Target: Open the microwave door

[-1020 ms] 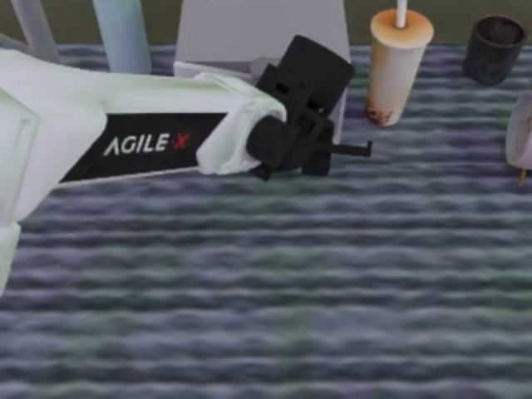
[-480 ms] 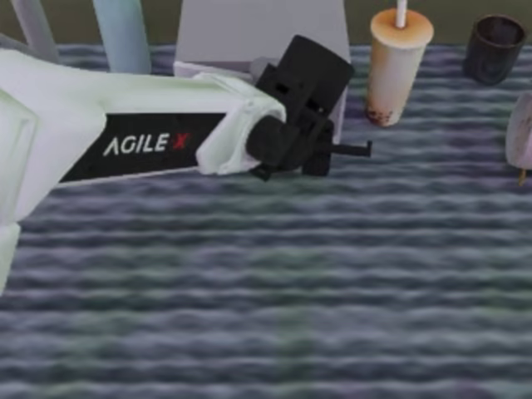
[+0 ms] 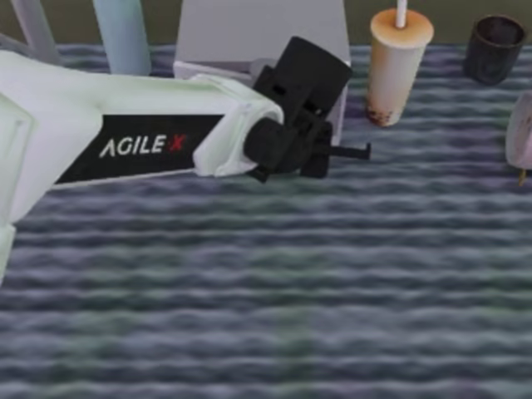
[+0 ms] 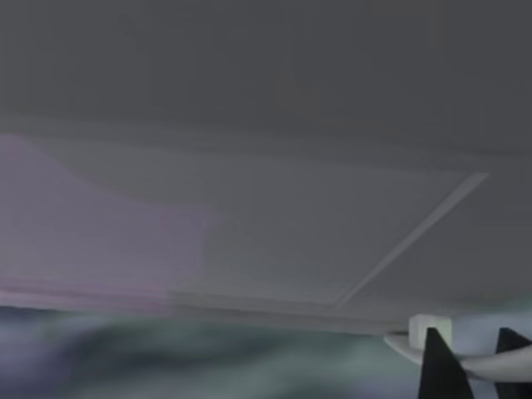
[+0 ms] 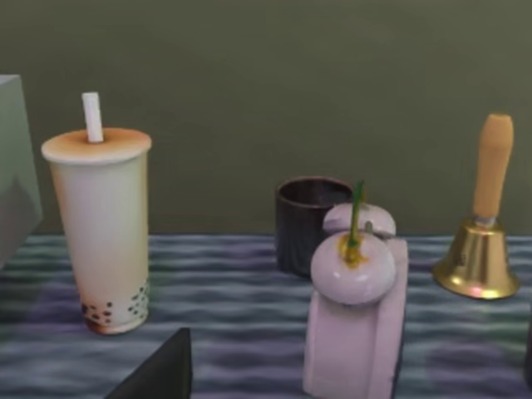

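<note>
Left arm: my white AgileX arm reaches in from the top view's left, across the back of the desk [image 3: 274, 291], up to the front of the microwave [image 3: 262, 33].
Left gripper: the left gripper [image 3: 353, 150] sits right at the microwave's front right corner, one thin black finger poking out toward the right.
Fingers: in the left wrist view I see two dark fingertips [image 4: 436, 366] standing a little apart at either side of a pale bar [image 4: 465, 362] with a small white block at its end; whether they pinch it, I cannot tell.
Microwave: light-grey box at the back edge of the desk, middle-left in the top view, its front half-hidden under my wrist.
Microwave door: the microwave door [image 4: 274, 241] fills the left wrist view, a flat grey panel with a purplish tint along one side; how far it stands from the body, I cannot tell.
Right arm: right gripper out of sight in the top view; the right wrist view shows only a dark corner at its lower edge.
Cup: tall orange-beige cup with straw [image 3: 397, 62] just right of the microwave, apart from it.
Dark cup: a dark cup [image 3: 494, 48] at the back right.
Bell: brass bell [image 5: 482, 241] with a wooden handle, seen from the right wrist.
Pale object: lilac piece [image 5: 357, 316] with a rounded top and green stem, in front of the dark cup.
</note>
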`<state>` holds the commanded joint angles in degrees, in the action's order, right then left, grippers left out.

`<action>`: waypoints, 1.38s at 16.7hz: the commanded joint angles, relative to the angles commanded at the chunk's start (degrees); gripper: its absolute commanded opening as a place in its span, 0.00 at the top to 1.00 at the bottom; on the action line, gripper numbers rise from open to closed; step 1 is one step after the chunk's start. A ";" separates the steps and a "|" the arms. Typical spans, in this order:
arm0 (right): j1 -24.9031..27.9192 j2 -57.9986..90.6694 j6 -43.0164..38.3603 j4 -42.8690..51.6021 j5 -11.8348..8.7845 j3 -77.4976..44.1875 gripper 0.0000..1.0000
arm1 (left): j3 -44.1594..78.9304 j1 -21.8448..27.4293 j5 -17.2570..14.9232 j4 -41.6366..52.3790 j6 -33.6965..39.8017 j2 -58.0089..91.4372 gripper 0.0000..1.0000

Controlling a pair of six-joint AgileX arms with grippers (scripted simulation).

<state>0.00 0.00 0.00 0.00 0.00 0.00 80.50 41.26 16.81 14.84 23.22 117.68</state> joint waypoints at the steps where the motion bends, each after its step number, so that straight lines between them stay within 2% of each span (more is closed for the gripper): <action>1: 0.00 0.00 0.00 0.00 0.00 0.00 0.00 | -0.39 -0.15 -0.18 -0.31 -0.34 -0.33 1.00; 23: 0.00 0.00 0.00 0.00 0.00 0.00 0.00 | -1.40 -0.41 -0.55 -0.74 -1.17 -0.79 1.00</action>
<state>0.00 0.00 0.00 0.00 0.00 0.00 79.10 40.85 16.25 14.09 22.05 116.89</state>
